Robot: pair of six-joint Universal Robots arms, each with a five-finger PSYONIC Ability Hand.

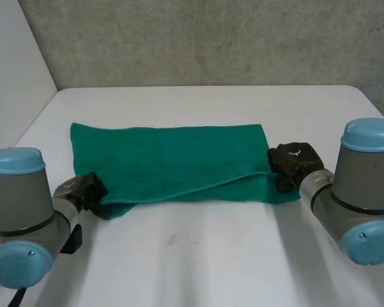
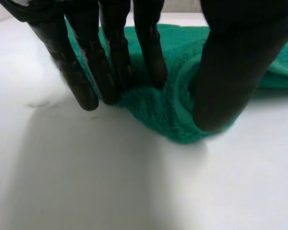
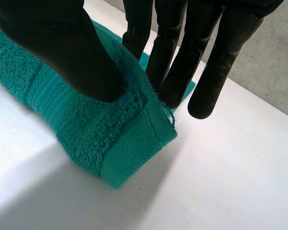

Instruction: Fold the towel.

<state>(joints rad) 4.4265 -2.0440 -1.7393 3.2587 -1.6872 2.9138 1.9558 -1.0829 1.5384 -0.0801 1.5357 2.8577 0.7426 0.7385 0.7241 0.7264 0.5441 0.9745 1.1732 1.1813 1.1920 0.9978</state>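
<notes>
A green towel (image 1: 173, 160) lies folded lengthwise across the white table (image 1: 198, 256), its top layer slightly askew along the near edge. My left hand (image 1: 83, 190) is at the towel's near left corner. In the left wrist view its fingers (image 2: 110, 62) and thumb (image 2: 225, 72) press from both sides on a raised hump of the towel (image 2: 168, 115). My right hand (image 1: 294, 163) is at the near right corner. There the thumb (image 3: 62, 43) lies on top of the towel (image 3: 86, 124) and the fingers (image 3: 173, 62) stand behind its edge, pinching the corner.
A grey concrete wall runs behind the table's far edge. Bare white tabletop lies in front of the towel, between both arms, and beyond the towel toward the wall.
</notes>
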